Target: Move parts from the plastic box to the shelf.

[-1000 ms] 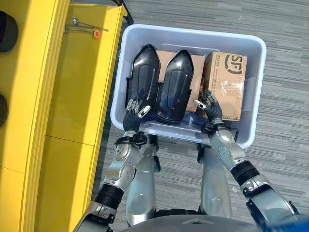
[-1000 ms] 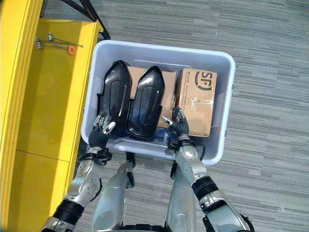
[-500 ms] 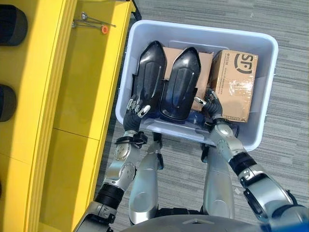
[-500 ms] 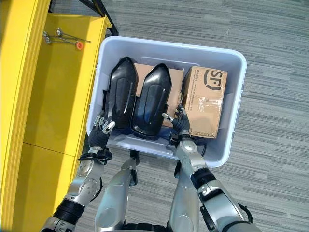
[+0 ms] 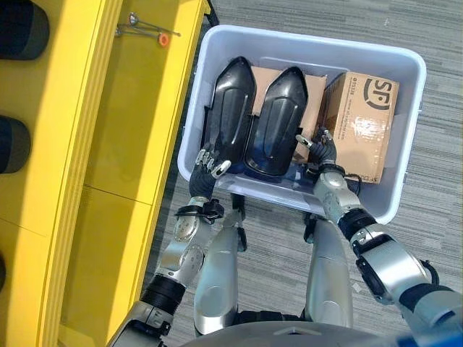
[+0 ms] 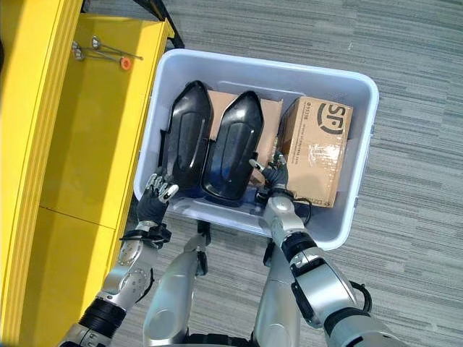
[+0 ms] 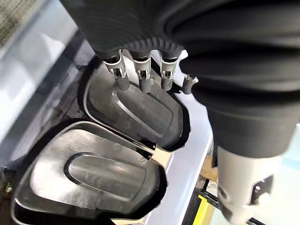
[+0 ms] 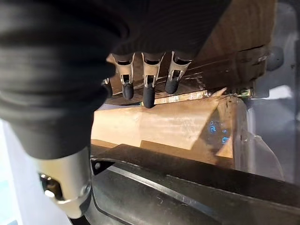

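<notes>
Parts in the plastic box [image 5: 409,130], none yet lifted; both hands reaching in over the near rim.

Left eye view: two black moulded parts, the left part [image 5: 228,108] and the right part [image 5: 278,119], lie side by side in the box beside a cardboard carton [image 5: 362,123]; the left hand [image 5: 205,165] sits at the near end of the left part, the right hand [image 5: 322,150] between the right part and the carton. Right eye view: the yellow shelf [image 6: 94,130] stands just beside the box, bearing only a small metal tool [image 6: 101,52] on its near tier. Left wrist view: fingers [image 7: 142,83] relaxed and spread, hovering over a black part, holding nothing. Right wrist view: fingers [image 8: 148,93] loosely extended toward the carton, likewise empty. Judged progress: transfer from this box not yet begun.
</notes>
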Controlling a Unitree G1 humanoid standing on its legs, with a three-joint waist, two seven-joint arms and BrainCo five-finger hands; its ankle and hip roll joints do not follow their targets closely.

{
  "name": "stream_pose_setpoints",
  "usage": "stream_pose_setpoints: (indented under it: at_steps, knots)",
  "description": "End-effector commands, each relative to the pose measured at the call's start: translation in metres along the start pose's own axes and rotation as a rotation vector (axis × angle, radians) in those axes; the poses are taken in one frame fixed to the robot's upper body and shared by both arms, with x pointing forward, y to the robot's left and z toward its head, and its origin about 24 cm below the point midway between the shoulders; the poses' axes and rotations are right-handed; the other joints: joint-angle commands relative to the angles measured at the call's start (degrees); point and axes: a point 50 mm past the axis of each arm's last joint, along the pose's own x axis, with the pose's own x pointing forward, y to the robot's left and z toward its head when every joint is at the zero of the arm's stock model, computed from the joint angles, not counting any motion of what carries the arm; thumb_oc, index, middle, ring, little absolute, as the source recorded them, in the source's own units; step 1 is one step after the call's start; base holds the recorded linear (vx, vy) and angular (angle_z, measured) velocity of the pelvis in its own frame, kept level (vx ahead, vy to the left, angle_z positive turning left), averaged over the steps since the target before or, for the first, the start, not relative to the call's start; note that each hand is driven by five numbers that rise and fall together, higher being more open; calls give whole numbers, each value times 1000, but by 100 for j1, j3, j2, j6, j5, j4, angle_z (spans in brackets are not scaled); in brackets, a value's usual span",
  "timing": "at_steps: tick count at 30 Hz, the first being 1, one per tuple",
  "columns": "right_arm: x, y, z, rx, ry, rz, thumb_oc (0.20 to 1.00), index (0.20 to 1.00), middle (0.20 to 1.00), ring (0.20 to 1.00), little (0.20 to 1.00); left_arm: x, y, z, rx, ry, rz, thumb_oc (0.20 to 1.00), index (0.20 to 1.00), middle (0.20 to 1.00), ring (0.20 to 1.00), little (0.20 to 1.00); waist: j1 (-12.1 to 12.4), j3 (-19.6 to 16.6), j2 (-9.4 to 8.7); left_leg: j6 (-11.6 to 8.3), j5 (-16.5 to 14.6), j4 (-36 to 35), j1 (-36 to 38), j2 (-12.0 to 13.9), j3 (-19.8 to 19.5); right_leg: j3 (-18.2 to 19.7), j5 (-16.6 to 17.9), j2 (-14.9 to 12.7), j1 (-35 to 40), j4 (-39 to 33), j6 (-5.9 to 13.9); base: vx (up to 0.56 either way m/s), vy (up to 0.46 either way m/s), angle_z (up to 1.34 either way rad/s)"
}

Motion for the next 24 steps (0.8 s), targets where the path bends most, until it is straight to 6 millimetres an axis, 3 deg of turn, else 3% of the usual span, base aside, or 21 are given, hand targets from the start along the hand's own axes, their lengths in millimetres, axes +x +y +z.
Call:
stream_pose_setpoints:
  at_steps: [1, 10, 15, 24]
  knots:
    - [5, 20, 8, 4, 21, 30, 1000, 1000, 1000, 1000, 1000, -1, -7, 29, -11, -128, -77, 1000, 1000, 1000, 1000, 1000, 284, 206, -143, -241, -793, 707, -249, 361, -484, -66, 1144, -598, 1340, -1882, 433, 0, 0, 0]
    - [3, 35, -1, -42, 74, 14, 1000, 1000, 1000, 1000, 1000, 1, -10, 31, -11, -141, -73, 1000, 1000, 1000, 1000, 1000, 384, 207, -115, -189, -856, 834, -457, 312, -556, -118, 1137, -633, 1282, -1871, 439, 5, 24, 2]
    - [-7, 53, -13, -98, 94, 56, 1000, 1000, 1000, 1000, 1000, 2, -12, 31, -14, -148, -64, 1000, 1000, 1000, 1000, 1000, 399, 207, -158, -153, -896, 903, -571, 273, -587, -174, 1170, -687, 1311, -1922, 469, 16, 43, 0]
    - [-18, 67, -28, -176, 113, 89, 1000, 1000, 1000, 1000, 1000, 3, -14, 32, -13, -155, -54, 1000, 1000, 1000, 1000, 1000, 437, 207, -190, -123, -943, 944, -583, 195, -621, -243, 1195, -761, 1490, -2035, 500, 11, 33, 1]
